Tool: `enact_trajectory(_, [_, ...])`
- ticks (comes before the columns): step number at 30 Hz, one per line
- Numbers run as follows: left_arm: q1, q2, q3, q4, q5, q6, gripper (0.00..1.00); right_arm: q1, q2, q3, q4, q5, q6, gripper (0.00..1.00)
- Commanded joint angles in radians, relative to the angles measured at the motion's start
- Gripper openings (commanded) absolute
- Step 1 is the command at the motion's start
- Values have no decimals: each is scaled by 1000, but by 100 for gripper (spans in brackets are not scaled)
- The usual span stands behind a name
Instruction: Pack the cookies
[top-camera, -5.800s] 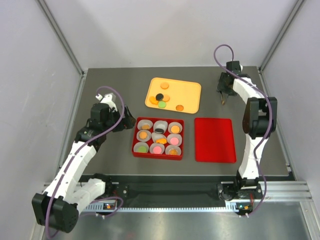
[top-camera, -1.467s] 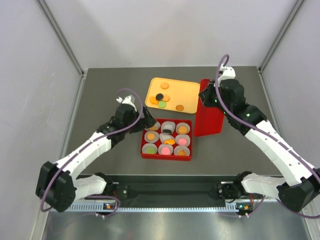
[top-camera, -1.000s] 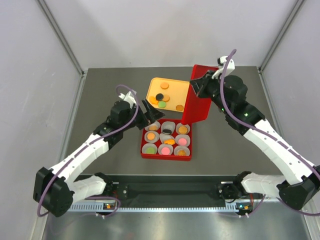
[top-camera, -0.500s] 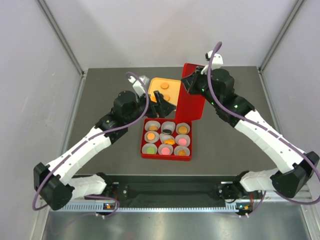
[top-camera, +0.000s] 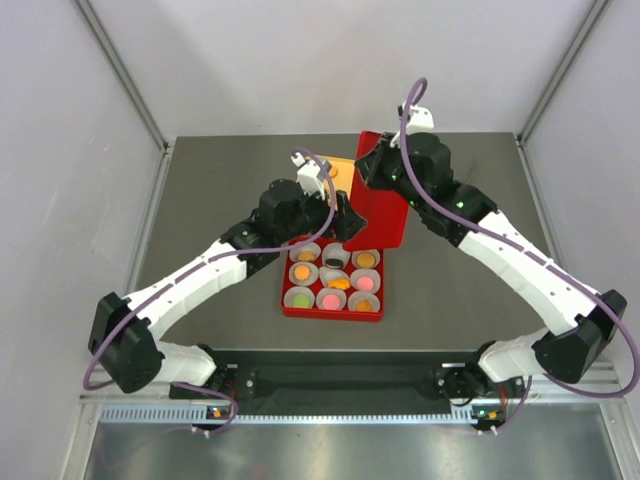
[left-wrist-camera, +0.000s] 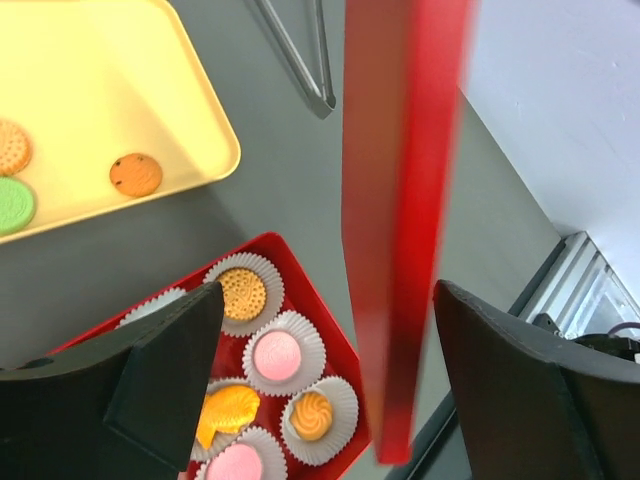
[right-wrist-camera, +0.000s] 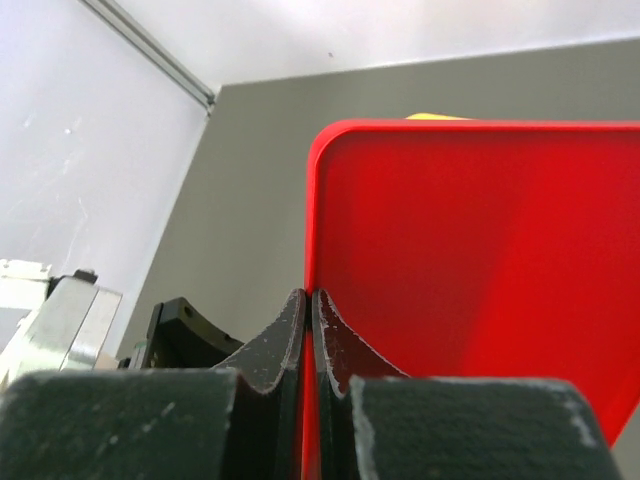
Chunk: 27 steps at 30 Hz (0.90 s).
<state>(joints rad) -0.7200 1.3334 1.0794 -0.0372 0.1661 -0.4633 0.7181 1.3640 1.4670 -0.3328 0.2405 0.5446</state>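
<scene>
The top camera hangs above and behind the arm bases, looking down on the whole table. The left wrist camera looks steeply down, close over the yellow tray, red box and cookies, which the top view shares. The right wrist camera sits almost against the red lid, facing what seems the far left corner. All three views see that lid.

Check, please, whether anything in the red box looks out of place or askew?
One orange cookie appears to sit tilted inside its paper cup near the middle of the red box.
</scene>
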Motion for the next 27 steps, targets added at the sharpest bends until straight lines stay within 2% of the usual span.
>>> enact_trajectory(1, [-25, 15, 45, 114, -19, 61, 85, 24, 21, 72, -5, 25, 34, 0])
enact_trajectory(4, [-27, 32, 42, 129, -10, 90, 78, 27, 43, 90, -28, 22, 37, 0])
enact_trajectory(10, [-27, 46, 27, 161, -17, 100, 56, 27, 58, 102, -52, 2, 38, 0])
enact_trajectory(14, [-27, 65, 25, 168, -16, 91, 37, 29, 64, 111, -58, -15, 46, 0])
enact_trajectory(18, [-27, 66, 16, 178, -23, 80, 4, 29, 63, 118, -58, -27, 51, 0])
enact_trajectory(19, [-29, 64, 16, 180, -33, 77, 0, 27, 63, 116, -58, -29, 49, 0])
enact_trajectory(20, [-27, 61, 14, 178, -34, 71, 0, 29, 61, 118, -58, -29, 38, 2])
enact_trajectory(21, [-27, 56, 14, 174, -37, 68, 0, 26, 58, 116, -60, -26, 31, 10])
enact_trajectory(22, [-27, 53, 16, 171, -46, 63, 0, 27, 53, 116, -54, -23, 23, 35])
enact_trajectory(24, [-27, 55, 31, 146, -65, 37, 0, 26, 32, 115, -51, -1, -27, 58])
enact_trajectory(25, [-27, 53, 37, 122, -85, 26, 0, 21, 18, 112, -46, 8, -46, 73])
enact_trajectory(27, [-19, 59, 54, 97, -108, -9, 0, 18, -40, 83, -41, 71, -103, 82])
